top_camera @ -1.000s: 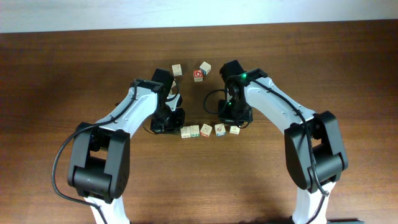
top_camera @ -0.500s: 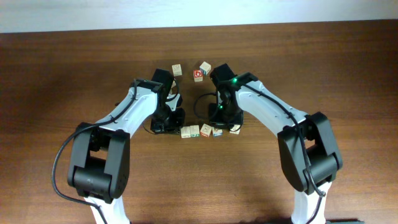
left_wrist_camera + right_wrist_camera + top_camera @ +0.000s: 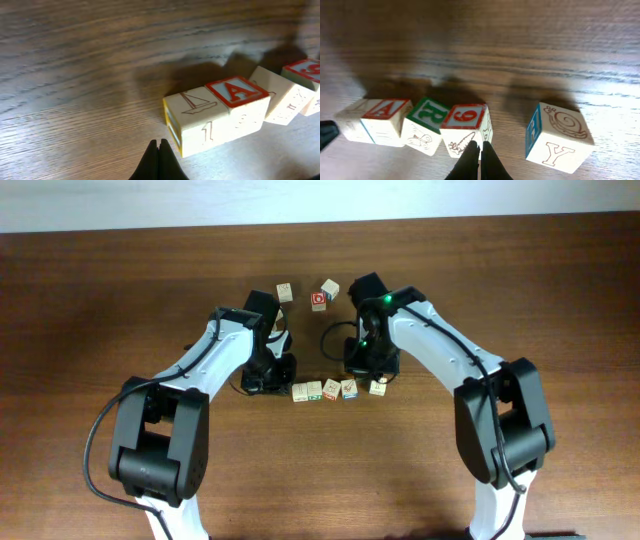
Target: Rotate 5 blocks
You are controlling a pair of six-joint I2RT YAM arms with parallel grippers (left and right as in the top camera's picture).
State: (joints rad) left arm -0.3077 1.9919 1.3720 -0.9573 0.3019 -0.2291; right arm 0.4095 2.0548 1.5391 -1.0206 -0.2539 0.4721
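Fingers pinched together and empty, the left gripper point(image 3: 159, 150) had the sailboat block point(image 3: 196, 120) just ahead, the right gripper point(image 3: 480, 152) the 9 block point(image 3: 465, 120).

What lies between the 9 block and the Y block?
Nothing: only bare table, partly shadowed, separates the 9 block from the Y block. The right wrist view shows the gap plainly, and the overhead view shows it too.
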